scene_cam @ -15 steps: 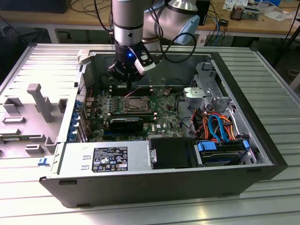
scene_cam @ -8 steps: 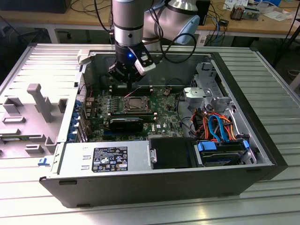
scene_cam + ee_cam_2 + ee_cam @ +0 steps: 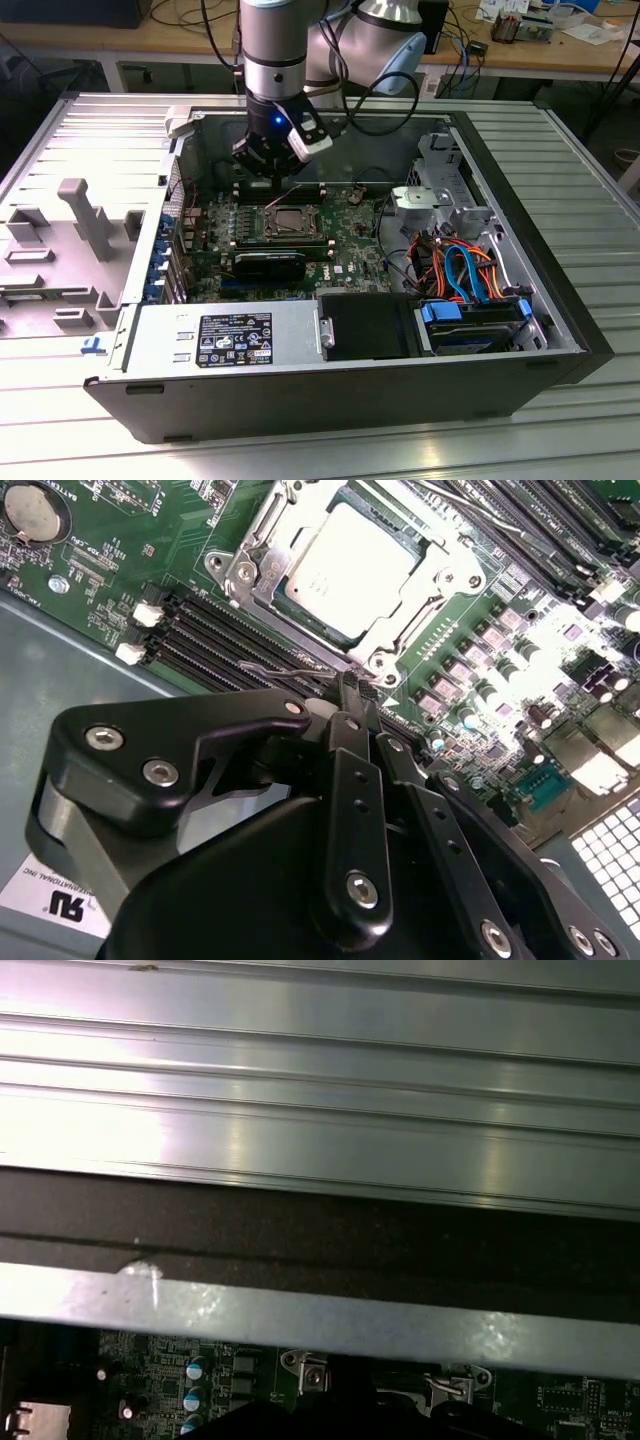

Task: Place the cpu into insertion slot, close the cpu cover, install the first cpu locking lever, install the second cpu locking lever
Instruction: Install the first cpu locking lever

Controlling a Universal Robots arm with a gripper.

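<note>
At socket centre, cpu (image 3: 345, 570) sits under closed cover (image 3: 415, 630). End effector (image 3: 350, 695) clenched on a thin, springy lever (image 3: 285, 668) beside it; stiff wire, best gripped near its hooked end.

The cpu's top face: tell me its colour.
Silvery-grey metal, seated in the cpu cover's window; the cpu shows best in the second wrist view.

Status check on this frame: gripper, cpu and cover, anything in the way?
Gripper shut, tips at a thin wire lever beside the cpu cover. Cpu seated, cover down over it. Nothing blocking the socket.
</note>
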